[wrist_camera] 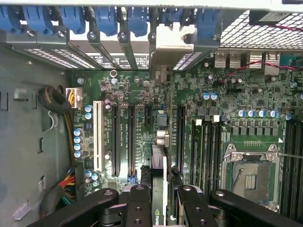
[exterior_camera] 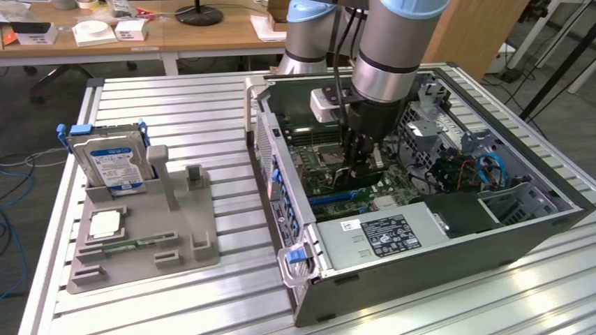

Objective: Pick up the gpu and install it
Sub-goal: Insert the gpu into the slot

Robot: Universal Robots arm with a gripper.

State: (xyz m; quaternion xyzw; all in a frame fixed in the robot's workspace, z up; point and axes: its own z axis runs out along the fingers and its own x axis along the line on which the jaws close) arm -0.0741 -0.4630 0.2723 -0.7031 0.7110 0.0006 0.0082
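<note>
Gripper (wrist_camera: 158, 201) opening around the gpu (wrist_camera: 158, 165), card edge-on above the motherboard (wrist_camera: 137, 90) slots inside the open computer case (exterior_camera: 521, 237); likely light, stiff, fragile; best pinched by its top edge, clear of components.

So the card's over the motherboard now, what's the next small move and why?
Probably opening the jaws wider, to let go of the card. The pincer is opening around the gpu on edge over the motherboard, its metal bracket already up at the rear slot covers. The card looks lined up with a slot, though whether it has started to seat is hidden.
</note>
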